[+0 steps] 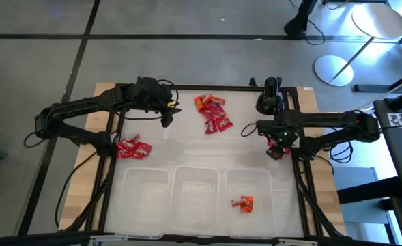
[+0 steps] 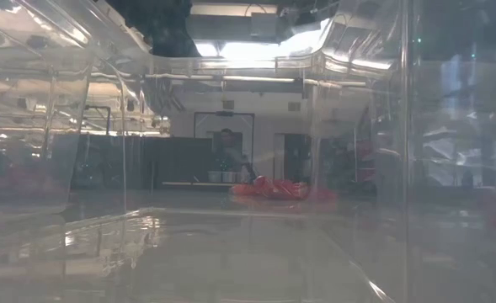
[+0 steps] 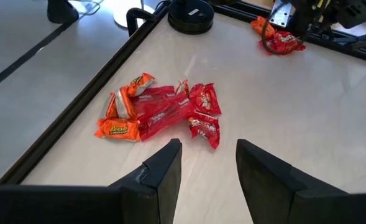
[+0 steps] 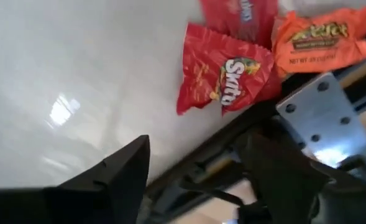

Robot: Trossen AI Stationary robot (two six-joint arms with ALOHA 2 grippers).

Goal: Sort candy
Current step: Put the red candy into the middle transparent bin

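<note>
**Candy position relative to fingers**

You see the left gripper point(image 3: 207, 171) parted and empty, candy pile point(image 3: 161, 112) just beyond its fingertips, frame centre. The right gripper point(image 4: 201, 180) stands released; a red packet point(image 4: 223, 74) lies beyond, upper right.

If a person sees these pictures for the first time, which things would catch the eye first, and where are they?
First the bright pile of red and orange candy at the table's far middle, with the left hand open just beside it. Next, a smaller red candy heap at the left edge, and a few pieces in the rightmost clear bin. The right hand is open over Skittles and Reese's packets at the right edge.
</note>
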